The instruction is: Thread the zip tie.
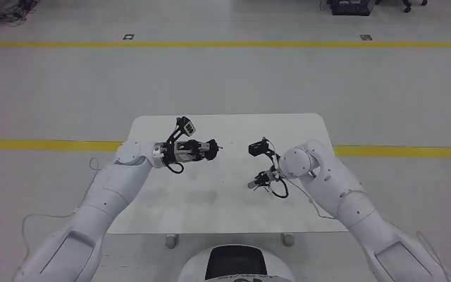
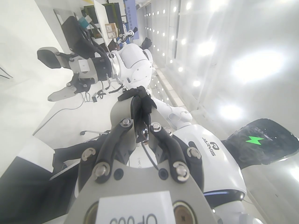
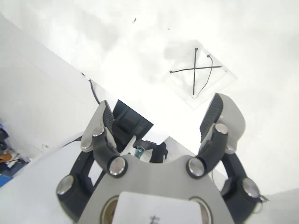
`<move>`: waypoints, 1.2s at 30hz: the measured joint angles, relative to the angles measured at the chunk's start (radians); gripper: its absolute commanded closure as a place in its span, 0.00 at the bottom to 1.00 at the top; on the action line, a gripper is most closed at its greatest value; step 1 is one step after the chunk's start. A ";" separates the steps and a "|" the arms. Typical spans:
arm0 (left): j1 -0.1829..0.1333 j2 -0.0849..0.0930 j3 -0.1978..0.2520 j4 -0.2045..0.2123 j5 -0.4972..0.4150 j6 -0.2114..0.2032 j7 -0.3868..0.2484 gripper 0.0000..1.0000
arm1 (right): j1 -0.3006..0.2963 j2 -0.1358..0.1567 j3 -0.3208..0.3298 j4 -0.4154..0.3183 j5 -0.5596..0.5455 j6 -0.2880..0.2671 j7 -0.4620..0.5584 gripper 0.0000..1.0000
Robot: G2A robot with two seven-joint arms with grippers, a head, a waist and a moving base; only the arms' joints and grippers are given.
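Observation:
My left gripper (image 1: 214, 149) hovers over the middle of the white table (image 1: 225, 204), pointing toward the other arm. In the left wrist view its fingers (image 2: 121, 113) are shut on a black zip tie (image 2: 139, 108), whose dark end bunches at the tips. My right gripper (image 1: 254, 185) stands open and holds nothing, lower and to the right of the left one; it is seen again in the left wrist view as the right gripper (image 2: 50, 78). In the right wrist view that gripper (image 3: 161, 113) hangs above three loose black zip ties (image 3: 195, 71) that lie crossed on a clear flat sheet (image 3: 224, 80).
The white table's far edge (image 1: 225, 117) and rounded corners bound the work area. Grey floor with yellow lines (image 1: 225, 44) surrounds it. Cables (image 1: 296, 194) hang from the right arm near its wrist.

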 measured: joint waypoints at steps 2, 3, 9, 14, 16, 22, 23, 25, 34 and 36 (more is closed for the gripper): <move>0.000 0.000 0.000 0.000 0.000 0.000 0.000 1.00 | 0.015 -0.005 -0.025 0.014 -0.026 -0.002 0.027 0.00; 0.000 0.000 0.000 0.000 0.000 0.000 0.000 1.00 | 0.023 -0.008 -0.040 0.020 -0.043 0.001 0.040 0.00; 0.000 0.000 0.000 0.000 0.000 0.000 0.000 1.00 | 0.053 -0.022 -0.108 0.044 -0.098 -0.022 0.098 0.00; 0.000 0.000 0.000 0.000 0.000 0.000 0.000 1.00 | 0.053 -0.022 -0.107 0.044 -0.096 -0.021 0.096 0.00; 0.000 0.000 0.000 0.000 0.000 0.000 0.000 1.00 | 0.046 -0.021 -0.103 0.046 -0.100 -0.030 0.079 0.00; 0.000 0.000 0.000 0.000 0.000 0.000 0.000 1.00 | 0.046 -0.020 -0.109 0.089 -0.140 -0.104 -0.017 0.00; 0.000 0.000 0.000 0.000 0.000 0.000 0.000 1.00 | 0.048 -0.022 -0.113 0.098 -0.144 -0.109 -0.025 0.00; 0.000 0.000 0.000 0.000 0.000 0.000 0.000 1.00 | 0.053 -0.027 -0.127 0.117 -0.148 -0.141 -0.043 0.00; 0.000 0.000 0.000 0.000 0.000 0.000 0.000 1.00 | 0.051 -0.029 -0.133 0.130 -0.140 -0.169 -0.052 0.00; 0.000 0.000 0.000 0.000 0.000 0.000 0.000 1.00 | 0.042 -0.028 -0.135 0.133 -0.147 -0.176 -0.069 0.00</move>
